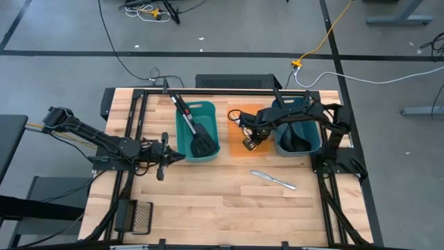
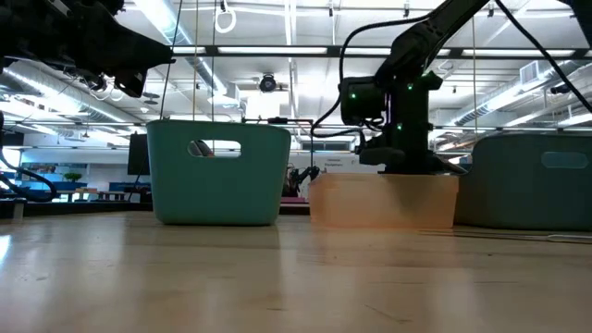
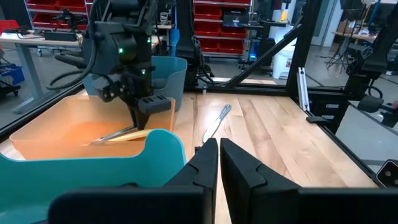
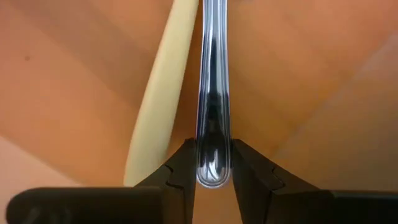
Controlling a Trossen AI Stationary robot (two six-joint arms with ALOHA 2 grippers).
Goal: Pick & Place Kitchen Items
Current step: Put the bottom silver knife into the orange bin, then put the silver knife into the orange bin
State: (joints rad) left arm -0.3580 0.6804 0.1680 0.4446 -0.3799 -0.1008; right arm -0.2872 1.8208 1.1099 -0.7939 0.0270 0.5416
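Note:
My right gripper (image 1: 248,143) reaches down into the orange bin (image 1: 236,149) and is shut on a silver table knife (image 4: 211,81). A small yellow-handled knife (image 4: 160,93) lies on the bin floor right beside it. A second silver knife (image 1: 272,180) lies flat on the table, nearer the front. Two black-headed utensils lean in the teal bin (image 1: 182,142), their handles over the far rim. A dark utensil (image 1: 297,141) sits in the blue bin (image 1: 316,139). My left gripper (image 3: 219,163) is shut and empty, level, left of the teal bin. My right gripper pinches the silver knife's rounded handle end (image 4: 211,158) between its two fingers, one on each side. The fingers (image 3: 148,112) come from above, pointing down into the orange bin. The knife runs nearly level away from them, low over the bin floor; whether it touches the floor I cannot tell.
A small black-framed mesh grater (image 1: 141,215) lies at the front left corner. The three bins stand in a row along the table's far side. Bare wood stretches along the near side around the loose knife. Black frame rails (image 1: 326,201) border both sides.

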